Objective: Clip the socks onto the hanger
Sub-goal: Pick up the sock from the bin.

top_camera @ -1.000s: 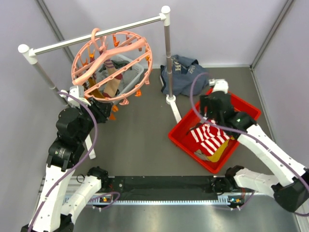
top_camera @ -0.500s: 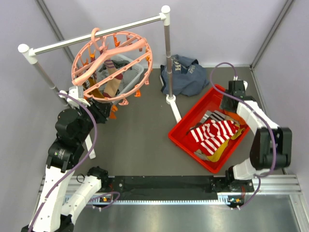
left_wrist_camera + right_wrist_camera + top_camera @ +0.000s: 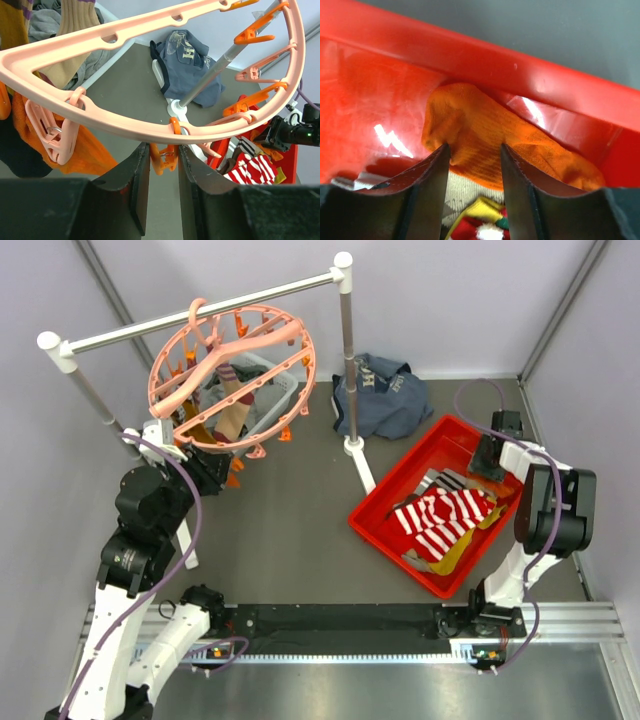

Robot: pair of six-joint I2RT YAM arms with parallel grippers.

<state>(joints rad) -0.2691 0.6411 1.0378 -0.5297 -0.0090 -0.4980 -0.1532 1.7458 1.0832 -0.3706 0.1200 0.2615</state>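
Note:
The salmon-pink ring hanger (image 3: 250,343) hangs by its hook from the rail. My left gripper (image 3: 208,468) is under its near rim (image 3: 125,120), shut on an orange clip peg (image 3: 165,159), one pad on each side. A tan sock (image 3: 232,410) and an orange sock (image 3: 85,145) hang from other pegs. Red-and-white striped socks (image 3: 445,518) and a yellow one (image 3: 455,555) lie in the red bin (image 3: 420,455). My right gripper (image 3: 487,458) is down in the bin's far corner. Its jaws (image 3: 475,150) are closing on a plain orange sock (image 3: 485,125) lying against the bin wall.
The white-and-grey rail stand's right post (image 3: 346,350) rises between the hanger and the bin. A navy garment (image 3: 385,395) lies behind that post. A white basket (image 3: 275,375) of clothes sits behind the hanger. Pale grey walls close in on both sides.
My right arm swung from above the striped socks to the bin's far right corner and dropped in. Its jaws narrowed around the orange sock. The left gripper stayed on the peg.

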